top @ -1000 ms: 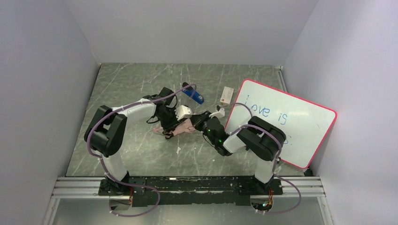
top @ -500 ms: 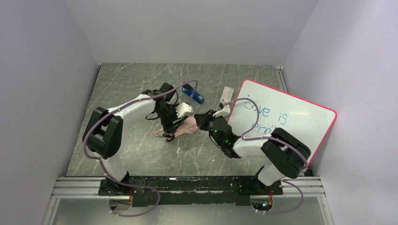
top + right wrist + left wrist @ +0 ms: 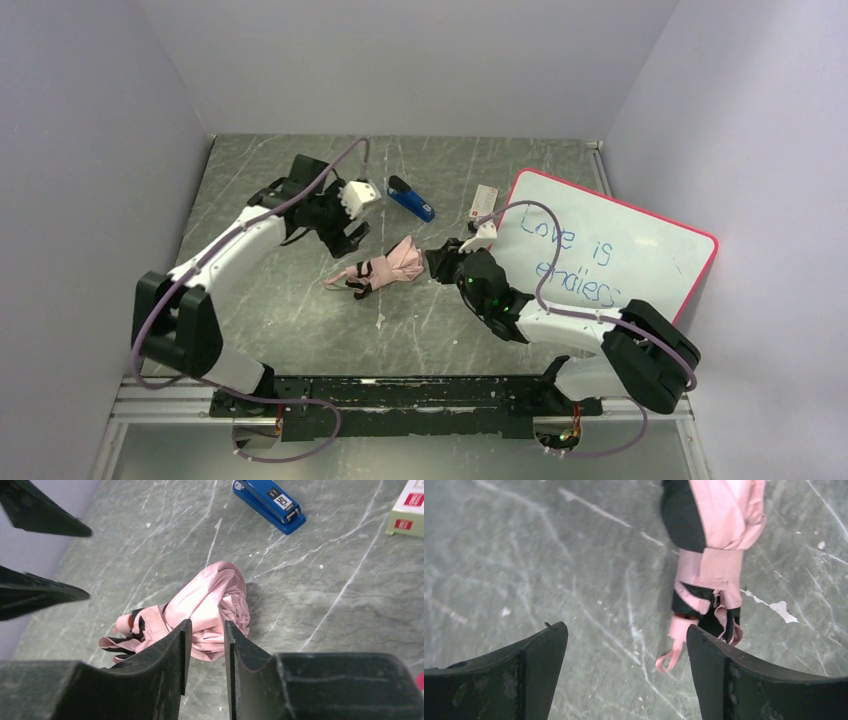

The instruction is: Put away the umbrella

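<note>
Grey marbled tabletop (image 3: pixel 300 330) fills the space between pale walls, with two arms bolted at its near edge. The right gripper (image 3: pixel 438 262) sits just beside the canopy end of the umbrella (image 3: pixel 395 265), its fingers parted by only a narrow slit with nothing clamped between them. The single umbrella lies collapsed and bundled near the table's middle, handle and strap pointing left. Beyond it, the left gripper (image 3: pixel 626 630) hangs well apart, fingers spread wide and empty. The step seems to be a withdrawal from the bundled umbrella; the next move likely draws both arms back and leaves the bundle where it lies, though no storage place shows. Farther back lie one blue stapler (image 3: pixel 411 199) and one small white box (image 3: pixel 485 200), and one whiteboard (image 3: pixel 610 260) leans at the right.
</note>
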`<state>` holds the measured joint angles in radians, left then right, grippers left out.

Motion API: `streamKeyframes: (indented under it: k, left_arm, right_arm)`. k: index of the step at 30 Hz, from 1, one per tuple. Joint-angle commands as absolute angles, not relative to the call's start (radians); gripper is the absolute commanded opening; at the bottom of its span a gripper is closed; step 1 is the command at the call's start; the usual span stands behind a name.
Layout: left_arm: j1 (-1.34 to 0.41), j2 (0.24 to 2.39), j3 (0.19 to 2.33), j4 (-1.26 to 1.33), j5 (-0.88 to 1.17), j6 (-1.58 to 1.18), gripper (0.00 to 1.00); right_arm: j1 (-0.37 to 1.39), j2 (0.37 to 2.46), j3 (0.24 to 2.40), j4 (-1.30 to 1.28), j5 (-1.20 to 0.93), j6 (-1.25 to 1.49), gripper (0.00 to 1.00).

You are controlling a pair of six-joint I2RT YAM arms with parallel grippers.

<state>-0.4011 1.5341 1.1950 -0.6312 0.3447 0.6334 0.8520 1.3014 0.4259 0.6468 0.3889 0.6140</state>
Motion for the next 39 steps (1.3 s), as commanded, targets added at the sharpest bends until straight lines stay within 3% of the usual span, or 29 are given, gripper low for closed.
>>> streamKeyframes:
  k: [1, 10, 19, 23, 31, 39]
  left_arm:
    - [-0.351, 1.402, 1.109, -0.502, 0.283, 0.553, 0.93]
    - [-0.184, 1.139, 0.969, -0.361, 0.114, 0.365, 0.97]
    - [-0.170, 1.003, 0.873, -0.399, 0.217, 0.224, 0.97]
    - [-0.169, 1.016, 0.908, -0.403, 0.073, 0.068, 0.97]
    - [-0.150, 0.911, 0.895, -0.325, -0.124, -0.061, 0.97]
    - [-0.114, 0.846, 0.858, -0.318, -0.076, -0.059, 0.97]
  right_arm:
    - [0.854, 1.248, 0.512, 0.453, 0.388, 0.435, 0.36]
    - [0.854, 1.108, 0.608, 0.212, 0.495, 0.230, 0.63]
    - [0.854, 1.021, 0.671, 0.009, 0.576, 0.140, 0.75]
    - [0.854, 0.952, 0.663, 0.005, 0.570, 0.160, 0.98]
    - [0.854, 0.834, 0.698, -0.065, 0.568, 0.113, 1.00]
    - [0.854, 0.767, 0.752, -0.235, 0.513, 0.164, 1.00]
